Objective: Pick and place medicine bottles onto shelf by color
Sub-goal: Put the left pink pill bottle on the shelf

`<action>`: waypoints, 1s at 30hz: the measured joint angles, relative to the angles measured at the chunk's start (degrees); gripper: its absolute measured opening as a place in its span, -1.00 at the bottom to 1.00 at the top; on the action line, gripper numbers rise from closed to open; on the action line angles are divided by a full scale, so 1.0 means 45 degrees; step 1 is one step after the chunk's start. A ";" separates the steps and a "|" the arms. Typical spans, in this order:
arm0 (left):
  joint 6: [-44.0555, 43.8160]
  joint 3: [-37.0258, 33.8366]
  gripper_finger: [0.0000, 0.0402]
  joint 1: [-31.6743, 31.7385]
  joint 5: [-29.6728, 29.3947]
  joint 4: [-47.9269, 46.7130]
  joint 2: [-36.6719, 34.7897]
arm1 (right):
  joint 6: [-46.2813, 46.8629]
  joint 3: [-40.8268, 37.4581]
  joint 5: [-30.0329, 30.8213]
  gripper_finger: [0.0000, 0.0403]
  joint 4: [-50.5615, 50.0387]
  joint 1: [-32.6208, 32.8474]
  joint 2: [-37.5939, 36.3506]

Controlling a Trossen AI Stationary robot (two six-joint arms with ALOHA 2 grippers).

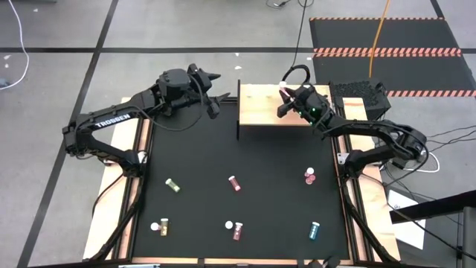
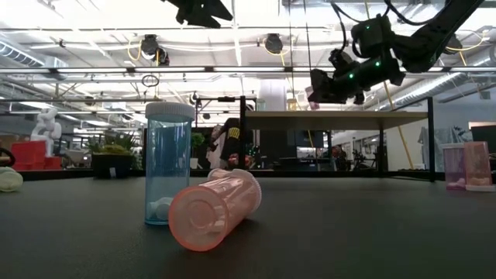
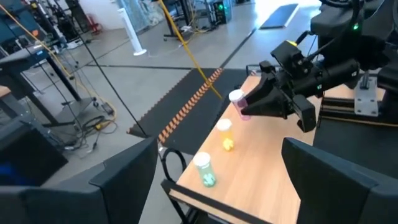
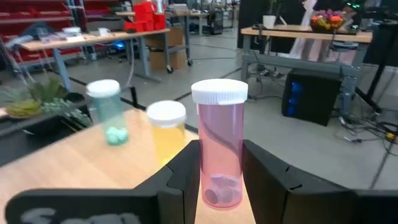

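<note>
The pale wood shelf (image 1: 260, 112) stands at the table's far edge. An upright teal bottle (image 3: 205, 169) and a yellow bottle (image 3: 225, 135) stand on its top. My right gripper (image 1: 285, 99) is over the shelf, shut on a pink bottle (image 4: 219, 143) with a white cap, beside the yellow one. My left gripper (image 1: 213, 95) hangs open in the air off the shelf's left end, holding nothing. Several more bottles lie on the black table, among them a yellow one (image 1: 172, 185), a dark red one (image 1: 235, 182) and a teal one (image 1: 314, 231). My right gripper pinches the pink bottle's lower body (image 4: 217, 186) between its two fingers, one on each side. The fingers lie about level, reaching in from the table's right side. The bottle stands upright, cap up; its base shows between the fingers.
In the low view an upright teal bottle (image 2: 168, 163) and a pink bottle on its side (image 2: 215, 209) are close to the camera, and pink bottles (image 2: 465, 167) stand at the right. The shelf's top has bare wood (image 1: 256, 119) toward its near left part.
</note>
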 joint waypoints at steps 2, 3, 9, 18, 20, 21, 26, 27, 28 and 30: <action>0.0013 -0.0111 0.69 0.0036 -0.0003 -0.0011 -0.0003 | -0.0004 0.0000 0.0208 -0.50 0.0000 -0.0064 0.0131; 0.0080 -0.0157 0.70 0.0091 -0.0003 -0.0017 0.0002 | 0.0018 0.0000 0.0215 -0.50 0.0000 -0.0126 0.0208; 0.0295 -0.0267 0.71 0.0256 0.0002 0.0001 -0.0003 | 0.0034 0.0000 0.0196 -0.50 0.0019 -0.0460 0.0265; 0.0345 -0.0272 0.72 0.0753 0.0013 0.0024 -0.0002 | 0.0043 0.0000 -0.0582 -0.50 -0.0010 -0.0960 0.0499; 0.0345 -0.0272 0.72 0.0828 0.0018 0.0022 -0.0003 | 0.0043 0.0005 -0.0666 -0.50 0.0006 -0.0963 0.0549; 0.0345 -0.0272 0.71 0.0867 0.0026 0.0022 -0.0003 | 0.0045 0.0005 -0.0759 -0.50 -0.0031 -0.0967 0.0564; 0.0354 -0.0272 0.71 0.0926 0.0026 0.0022 -0.0002 | 0.0043 0.0005 -0.0858 -0.50 -0.0134 -0.1125 0.0556; 0.0383 -0.0272 0.71 0.0926 0.0026 0.0022 0.0001 | 0.0043 0.0005 -0.0856 -0.50 -0.0214 -0.1145 0.0556; 0.0437 -0.0272 0.70 0.0922 0.0026 0.0022 -0.0003 | 0.0043 0.0005 -0.0857 -0.50 -0.0217 -0.1182 0.0556; 0.0564 -0.0272 0.69 0.0916 0.0033 0.0022 -0.0003 | 0.0043 0.0005 -0.0861 -0.50 -0.0199 -0.1215 0.0556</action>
